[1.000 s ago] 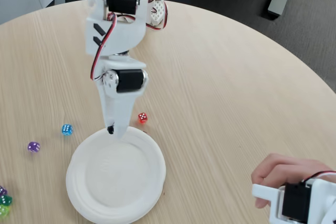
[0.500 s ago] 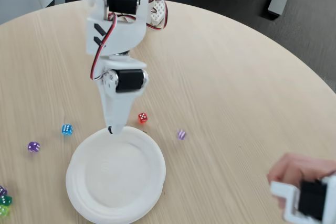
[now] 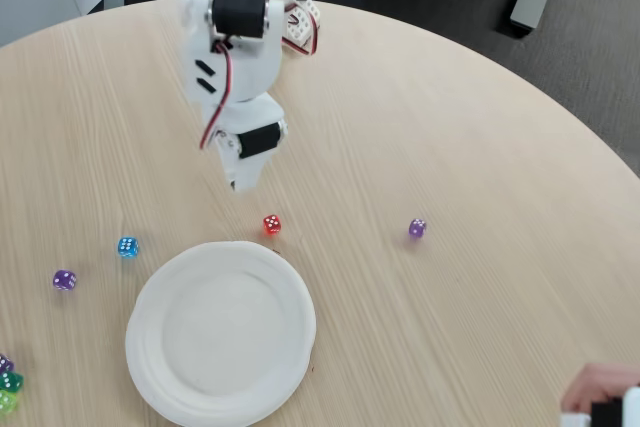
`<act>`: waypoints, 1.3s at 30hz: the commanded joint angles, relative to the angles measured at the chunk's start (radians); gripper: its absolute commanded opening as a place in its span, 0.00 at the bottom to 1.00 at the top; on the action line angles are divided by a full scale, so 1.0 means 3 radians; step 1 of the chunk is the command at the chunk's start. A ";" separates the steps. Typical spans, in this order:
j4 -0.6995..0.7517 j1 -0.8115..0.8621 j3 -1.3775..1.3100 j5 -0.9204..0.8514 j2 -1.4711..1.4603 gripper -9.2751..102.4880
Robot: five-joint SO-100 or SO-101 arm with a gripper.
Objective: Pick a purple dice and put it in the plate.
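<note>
Hanging above the bench [image 3: 480, 127] in the fixed view, the claw [image 3: 237, 185] points down over bare wood, a little beyond the far rim of the plate [image 3: 160, 387]. From this angle its fingers merge into one pale tip, so I cannot tell whether it is parted or closed; no die shows at the tip, and it seems to carry nothing.

Just near and right of the tip lies a red die [image 3: 271, 224], close to the plate's far edge but not on it. The plate itself sits near the front of the bench and holds nothing.

Further out, two purple dice lie on the wood. One purple die [image 3: 417, 228] rests well to the right of the plate, alone on open bench. Another purple die [image 3: 64, 279] lies to the left of the plate, with a blue die [image 3: 127, 246] beside it, a little farther back. At the near left edge a small cluster of dice [image 3: 7, 382] shows green and purple, partly cut off by the frame.

At the near right corner a hand [image 3: 597, 393] is just visible.

As a judgement: the task has barely started. No purple die is grasped and none is in the plate, so the whole pick, carry and drop remain. Either purple die looks reachable; the right one stands clear of neighbours.
</note>
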 commanded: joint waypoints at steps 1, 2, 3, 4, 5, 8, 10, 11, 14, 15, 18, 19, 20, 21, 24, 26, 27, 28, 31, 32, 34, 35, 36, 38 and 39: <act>-0.0026 0.0102 0.0056 -0.0041 0.0092 0.08; -0.0031 0.0153 0.0061 -0.0056 0.0092 0.08; -0.0036 0.0210 0.0036 -0.0077 0.0092 0.08; -0.0036 0.0266 0.0026 -0.0092 0.0087 0.08; -0.0036 0.0327 0.0020 -0.0133 0.0077 0.08; -0.0041 0.0511 0.0020 -0.0302 0.0072 0.09; -0.0041 0.0639 0.0041 -0.0363 0.0061 0.09; -0.0041 0.0701 0.0056 -0.0389 0.0026 0.09; -0.0041 0.0844 0.0056 -0.0455 -0.0143 0.09; -0.0041 0.0869 0.0056 -0.0476 -0.0199 0.09; -0.0041 0.0890 0.0056 -0.0522 -0.0322 0.10; -0.0041 0.0890 0.0056 -0.0522 -0.0363 0.10; -0.0041 0.0890 0.0056 -0.0511 -0.0404 0.10; -0.0041 0.0890 0.0056 -0.0496 -0.0450 0.10; -0.0041 0.0890 0.0056 -0.0501 -0.0557 0.10; -0.0041 0.0890 0.0061 -0.0511 -0.0573 0.10; -0.0041 0.0874 0.0066 -0.0501 -0.0573 0.10; -0.0036 0.0849 0.0066 -0.0486 -0.0573 0.09; -0.0036 0.0833 0.0066 -0.0470 -0.0573 0.09; -0.0020 0.0833 0.0066 -0.0470 -0.0573 0.09; -0.0010 0.0833 0.0066 -0.0496 -0.0573 0.09; 0.0015 0.0833 0.0072 -0.0516 -0.0573 0.08; 0.0020 0.0839 0.0087 -0.0501 -0.0573 0.08; 0.0020 0.0885 0.0189 -0.0639 -0.0573 0.08; 0.0015 0.0885 0.0256 -0.0685 -0.0537 0.08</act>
